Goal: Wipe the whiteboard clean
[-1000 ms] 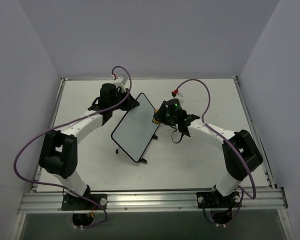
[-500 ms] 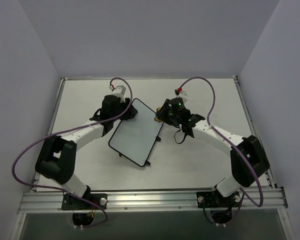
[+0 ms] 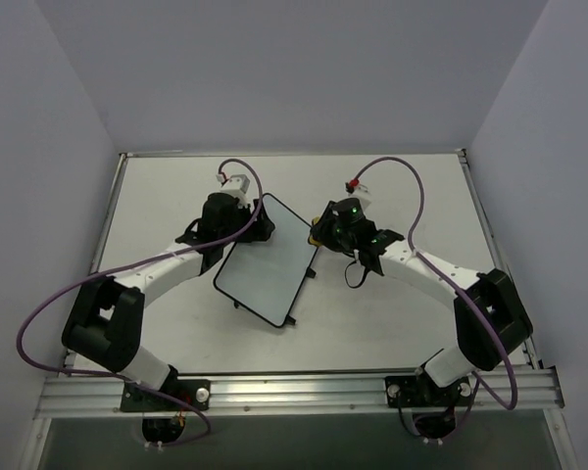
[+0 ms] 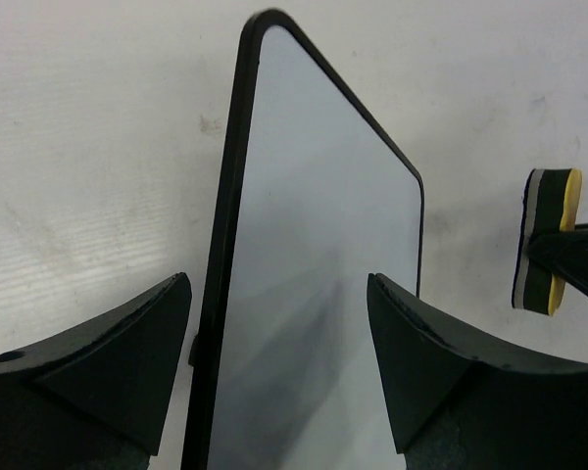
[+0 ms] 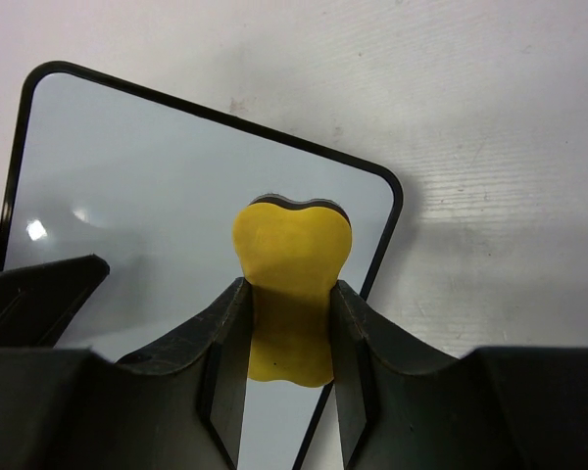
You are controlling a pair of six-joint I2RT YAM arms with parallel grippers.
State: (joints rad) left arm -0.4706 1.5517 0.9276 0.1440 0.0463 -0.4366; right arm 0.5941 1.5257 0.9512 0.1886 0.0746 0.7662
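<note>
Your right fingers (image 5: 225,362) were clamped on the yellow sponge (image 5: 292,269). They squeezed its middle, so its free end bulged out above the tips. Your left fingers (image 4: 118,372) stood spread wide with part of the whiteboard (image 3: 265,262) between them. The board's black frame ran up just inside one finger, and the other finger overlapped the plain white face. I cannot tell whether either finger pressed on the board.

The whiteboard sat near the middle of the worktop (image 3: 392,313), turned at an angle, with its long sides running from far right to near left. Two small black feet (image 3: 290,320) showed along its near short edge. Your left arm reached to the board's far corner and your right arm to its right-hand corner.

From the left wrist, the sponge hung just beside that right-hand corner, with a strip of bare worktop showing between them. From the right wrist, the sponge overlapped the corner, so the two views together did not settle whether it touched the board. A purple cable (image 3: 39,313) looped along each arm.
</note>
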